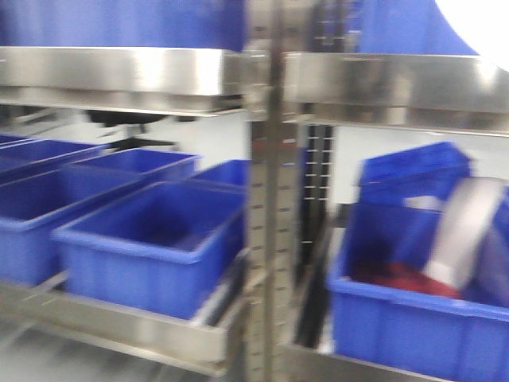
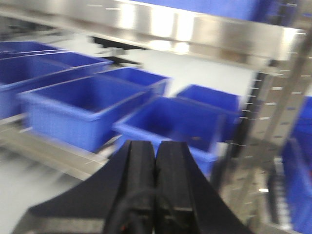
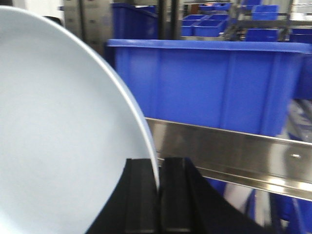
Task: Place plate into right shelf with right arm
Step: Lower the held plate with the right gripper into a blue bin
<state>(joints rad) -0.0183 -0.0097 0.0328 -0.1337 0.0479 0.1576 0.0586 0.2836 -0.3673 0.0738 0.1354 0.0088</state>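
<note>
In the right wrist view the white plate point(image 3: 63, 126) stands on edge and fills the left half. My right gripper point(image 3: 159, 162) is shut on its rim. Just past it runs the shiny front rail point(image 3: 234, 151) of the right shelf, with a large blue bin point(image 3: 209, 83) above the rail. The front view catches the plate point(image 1: 475, 22) as a white patch at the top right, above the right shelf's upper rail point(image 1: 398, 83). My left gripper point(image 2: 155, 144) is shut with nothing in it and faces the left bay's blue bins point(image 2: 78, 109).
A perforated steel upright point(image 1: 266, 223) divides the two bays. Several blue bins point(image 1: 151, 243) sit in the left bay. The right bay's lower bin point(image 1: 398, 326) holds a grey-white object point(image 1: 469, 227) and something red point(image 1: 406, 278). The front and left wrist views are blurred.
</note>
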